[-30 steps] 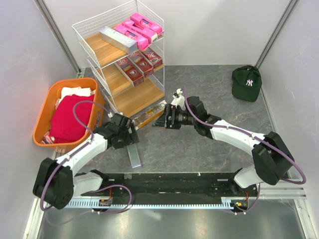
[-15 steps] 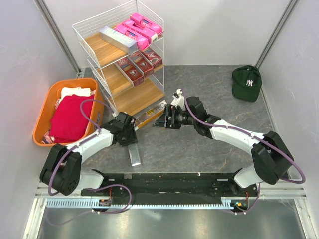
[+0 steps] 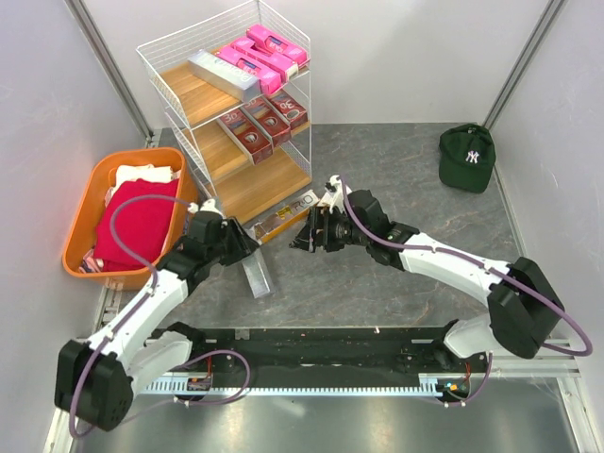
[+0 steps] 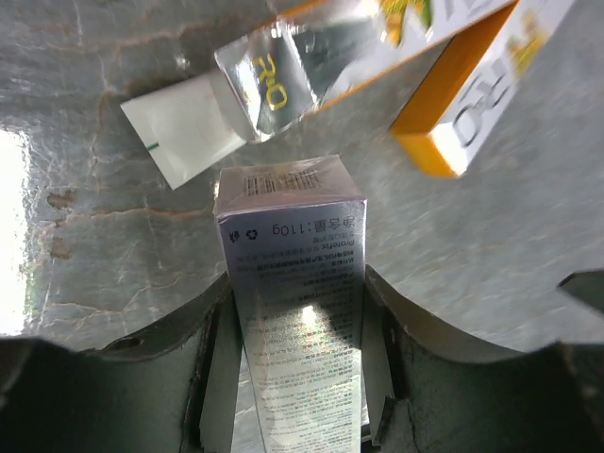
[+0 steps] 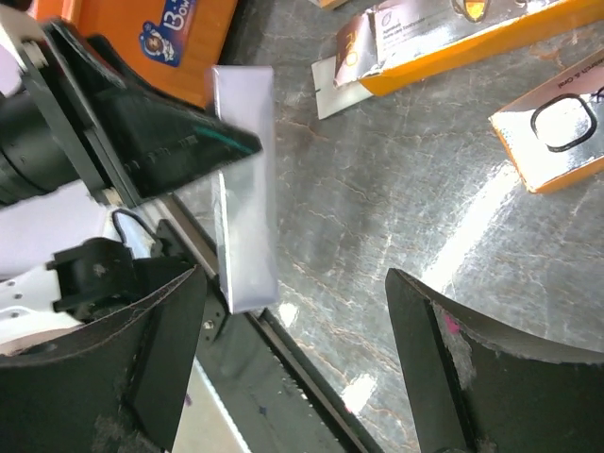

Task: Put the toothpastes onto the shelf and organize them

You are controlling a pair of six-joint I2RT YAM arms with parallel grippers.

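A silver-grey toothpaste box (image 3: 257, 276) lies lengthwise between my left fingers (image 4: 212, 330), and my left gripper (image 3: 247, 253) is shut on its sides (image 4: 297, 283). It also shows in the right wrist view (image 5: 247, 189). Two gold-white toothpaste boxes (image 3: 283, 212) lie on the table by the shelf's foot (image 4: 311, 57) (image 5: 444, 47). My right gripper (image 3: 304, 236) hovers open beside them, holding nothing (image 5: 297, 283). The shelf (image 3: 250, 189) carries pink boxes (image 3: 260, 52) and a silver one (image 3: 222, 74) on top, and dark red ones (image 3: 264, 118) on the middle board.
An orange basket (image 3: 90, 203) with red and white cloths (image 3: 132, 226) stands left of the shelf, close to my left arm. A dark green cap (image 3: 466, 158) lies at the back right. Grey walls close in both sides.
My left gripper has closed on the silver box and drawn it slightly toward the shelf, with the arm's elbow swinging down. The right gripper has shifted a little nearer.
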